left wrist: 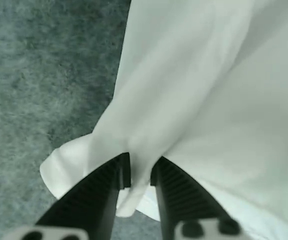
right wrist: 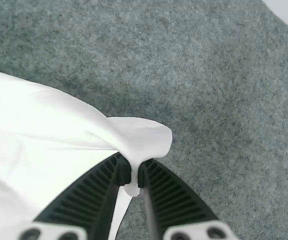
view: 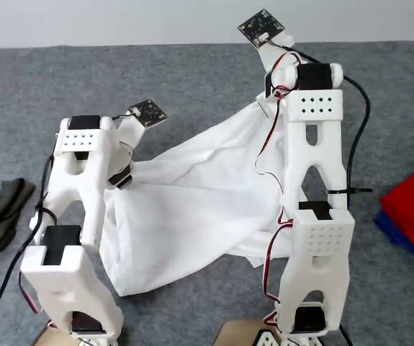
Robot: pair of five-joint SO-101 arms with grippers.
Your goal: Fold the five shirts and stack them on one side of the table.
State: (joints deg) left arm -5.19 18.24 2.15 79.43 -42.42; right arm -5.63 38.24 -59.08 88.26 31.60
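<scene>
White shirt [view: 192, 209] spans between left gripper [left wrist: 140, 172] and right gripper [right wrist: 134, 172], each clamped narrowly on a fabric edge.

We hold the left arm [view: 73, 209] and right arm [view: 316, 173] extended forward (the right reaches farther). The left gripper [left wrist: 139, 171] and right gripper [right wrist: 134, 172] each clamp the white shirt [view: 192, 209], jaws nearly closed.

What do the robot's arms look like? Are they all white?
Mostly white: the left arm and right arm are chunky white plastic with panels of little holes. Black motors sit at the joints, and thin red wires run along them. The left claw and right claw have black ribbed fingers.
</scene>
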